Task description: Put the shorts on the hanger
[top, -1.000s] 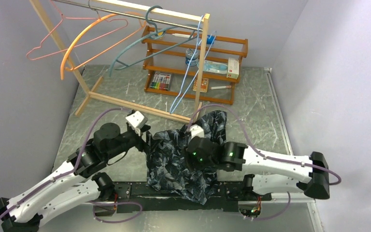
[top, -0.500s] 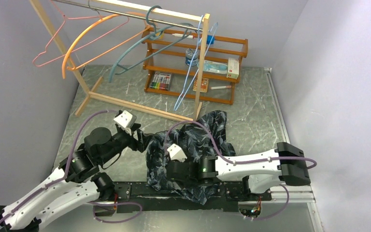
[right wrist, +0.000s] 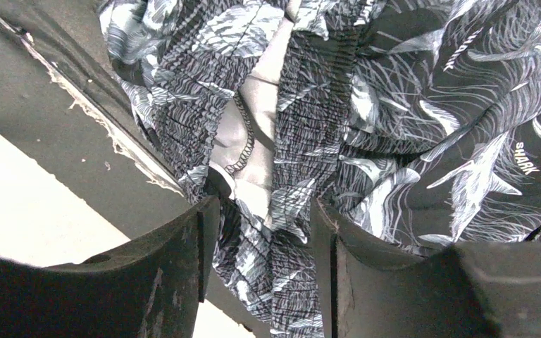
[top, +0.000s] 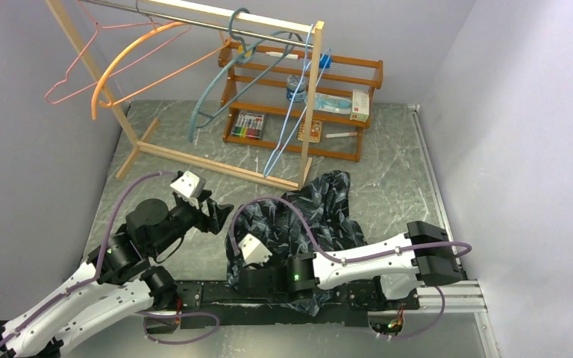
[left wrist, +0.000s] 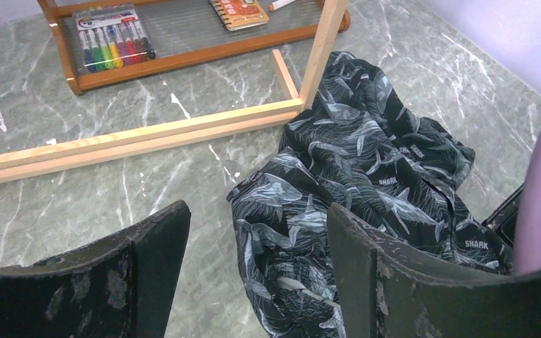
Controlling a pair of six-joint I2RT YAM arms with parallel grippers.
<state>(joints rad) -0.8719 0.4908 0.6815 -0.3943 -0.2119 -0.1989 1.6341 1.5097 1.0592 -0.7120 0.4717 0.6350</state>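
Note:
The dark shark-print shorts (top: pixel 310 212) lie crumpled on the table in front of the arms. They also show in the left wrist view (left wrist: pixel 366 176). My left gripper (top: pixel 220 215) is open and empty, high over the table to the left of the shorts, and nothing lies between the jaws (left wrist: pixel 257 211). My right gripper (top: pixel 237 277) is open at the shorts' near-left corner. A fold of the waistband (right wrist: pixel 253 120), with its pale inner side, lies between the jaws (right wrist: pixel 264 208). The light-blue wire hanger (top: pixel 287 127) hangs at the rail's right end.
A wooden clothes rack (top: pixel 312 104) stands at the back, its base bar (left wrist: pixel 134 137) just beyond the shorts. Teal (top: pixel 209 97), orange (top: pixel 119 63) and pink (top: pixel 74 74) hangers hang on it. A wooden shelf (top: pixel 343 71) with markers (top: pixel 248 125) stands behind.
My right arm has swung left and down to the shorts' near-left corner. My left gripper has drawn back a little to the left. The hangers sway.

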